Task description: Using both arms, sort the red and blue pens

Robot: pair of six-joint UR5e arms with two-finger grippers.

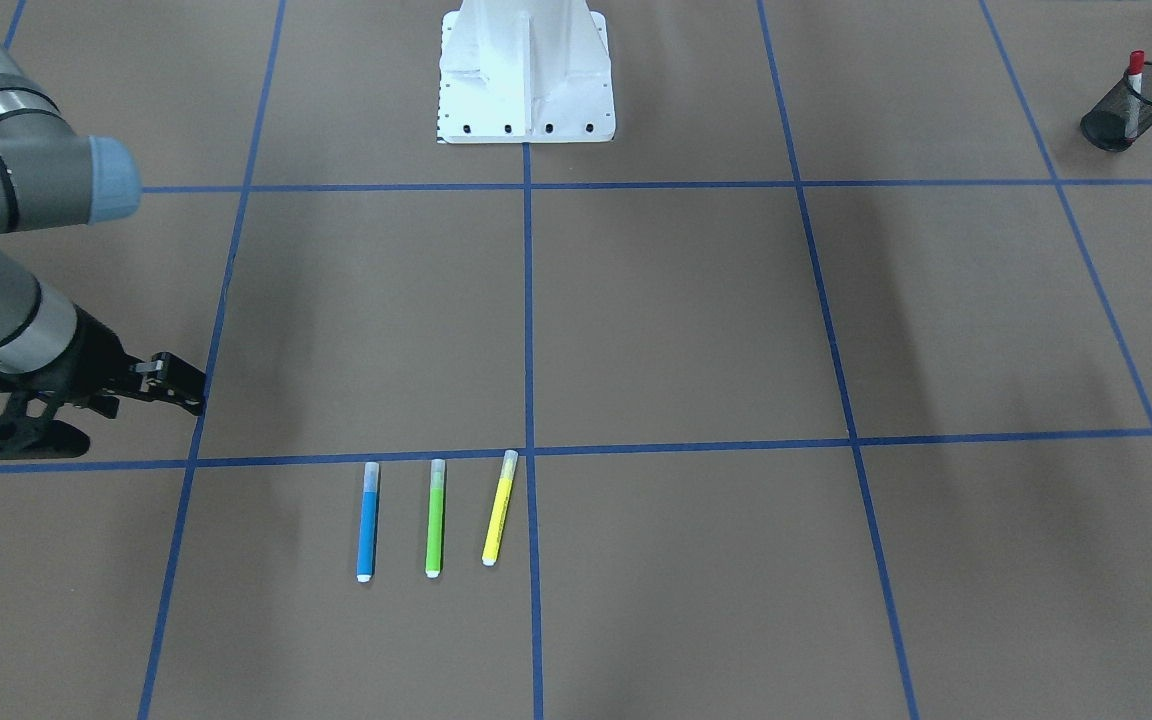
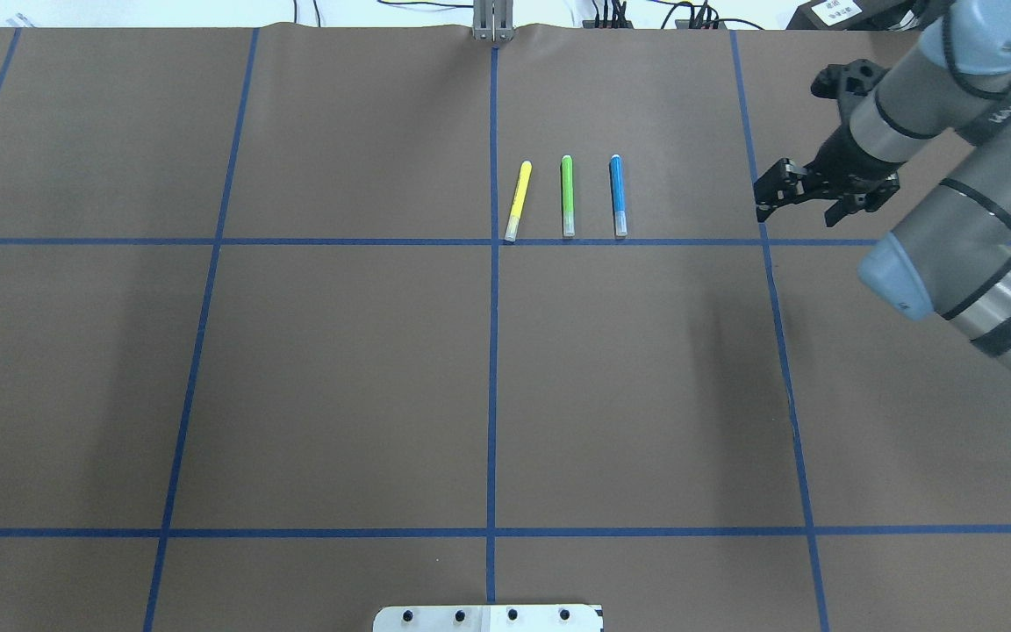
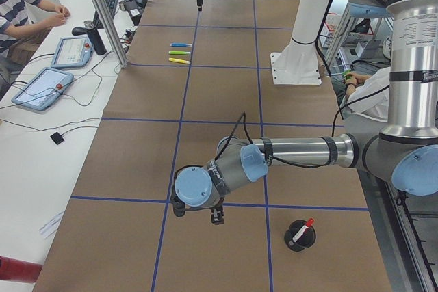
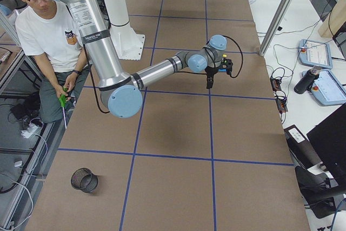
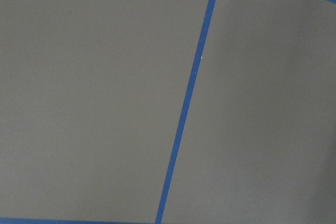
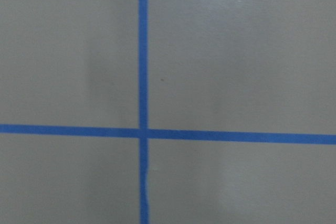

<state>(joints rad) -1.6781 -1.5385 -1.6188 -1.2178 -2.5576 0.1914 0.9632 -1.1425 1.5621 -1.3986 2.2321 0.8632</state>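
Note:
The blue pen (image 1: pixel 367 520) (image 2: pixel 618 195) lies flat on the brown table beside a green and a yellow marker. The red pen (image 1: pixel 1135 75) (image 3: pixel 303 229) stands in a black mesh cup (image 1: pixel 1136 115) at the table's left end. My right gripper (image 1: pixel 191 390) (image 2: pixel 764 197) hovers low, a hand's width to the side of the blue pen, its fingers open and holding nothing. My left gripper (image 3: pixel 198 214) hangs over the table near the cup with the red pen. It shows only in the side view, so I cannot tell its state.
The green marker (image 2: pixel 567 195) and the yellow marker (image 2: pixel 517 200) lie parallel to the blue pen. A second, empty mesh cup (image 4: pixel 84 180) stands at the table's right end. The white pedestal (image 1: pixel 526 75) is bolted at the robot's edge. People sit beside the table.

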